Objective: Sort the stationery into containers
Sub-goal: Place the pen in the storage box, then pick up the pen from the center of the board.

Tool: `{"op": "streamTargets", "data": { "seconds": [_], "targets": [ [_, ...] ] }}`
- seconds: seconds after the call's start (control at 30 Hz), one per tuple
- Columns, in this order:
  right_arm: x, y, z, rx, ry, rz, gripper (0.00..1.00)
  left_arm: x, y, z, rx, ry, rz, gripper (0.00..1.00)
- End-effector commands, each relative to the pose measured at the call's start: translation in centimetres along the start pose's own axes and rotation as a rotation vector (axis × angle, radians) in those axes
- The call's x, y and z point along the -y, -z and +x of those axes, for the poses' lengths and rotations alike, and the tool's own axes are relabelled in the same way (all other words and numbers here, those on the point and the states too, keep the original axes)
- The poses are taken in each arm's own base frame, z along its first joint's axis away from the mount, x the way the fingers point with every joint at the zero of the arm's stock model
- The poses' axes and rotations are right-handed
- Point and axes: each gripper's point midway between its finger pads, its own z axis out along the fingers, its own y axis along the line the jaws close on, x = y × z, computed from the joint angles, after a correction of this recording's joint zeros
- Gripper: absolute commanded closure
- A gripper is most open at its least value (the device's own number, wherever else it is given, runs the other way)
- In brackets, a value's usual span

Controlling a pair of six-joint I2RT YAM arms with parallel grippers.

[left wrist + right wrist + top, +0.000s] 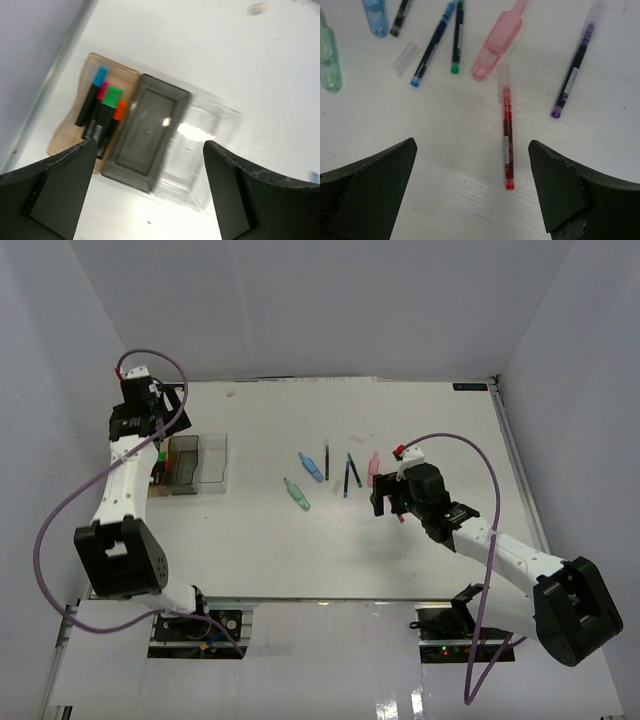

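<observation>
**Ana:** White bench (pixel 400 560) all round. What are the left fingers (pixel 50 195) doing?

**Ben:** Spread wide and holding nothing, above the joined boxes. Four highlighters (pixel 102 120) lie in the amber box (pixel 67 134), next to the grey box (pixel 150 132).

**Ana:** And the right fingers (pixel 580 195)?

**Ben:** Also wide apart and holding nothing. A red pen (pixel 507 135) lies loose on the bench between them, with a pink tapered piece (pixel 497 45) and a purple pen (pixel 572 75) beyond.

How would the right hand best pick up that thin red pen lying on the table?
Grip the red pen at mid-barrel, coming straight down from above. It lies flat and runs lengthwise between the fingers of the open right hand, so they would probably close neatly across its narrow width.
</observation>
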Motion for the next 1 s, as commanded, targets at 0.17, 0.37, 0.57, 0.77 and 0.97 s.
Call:
{"op": "streamTargets", "data": {
  "seconds": [0.17, 0.37, 0.57, 0.77, 0.97],
  "targets": [
    [4.2, -2.3, 2.9, -0.189, -0.093, 0.134, 0.14, 6.8, 11.8, 1.9, 0.181, 0.199, 0.565, 0.02],
    [5.3, -3.5, 5.5, -0.294, -0.107, 0.177, 0.32, 9.2, 13.9, 6.8, 0.149, 0.191, 0.729, 0.02],
    [5.8, -3.9, 7.5, -0.375, -0.114, 0.213, 0.56, 10.7, 14.9, 9.6, 0.091, 0.165, 0.796, 0.02],
    [5.8, -3.2, 7.2, -0.366, -0.134, 0.222, 0.8, 13.4, 16.5, 12.1, 0.006, 0.164, 0.887, 0.02],
    [4.4, -1.3, 4.9, -0.276, -0.137, 0.154, 0.83, 17.3, 18.9, 13.3, -0.052, 0.182, 0.971, 0.02]
  ]
}}
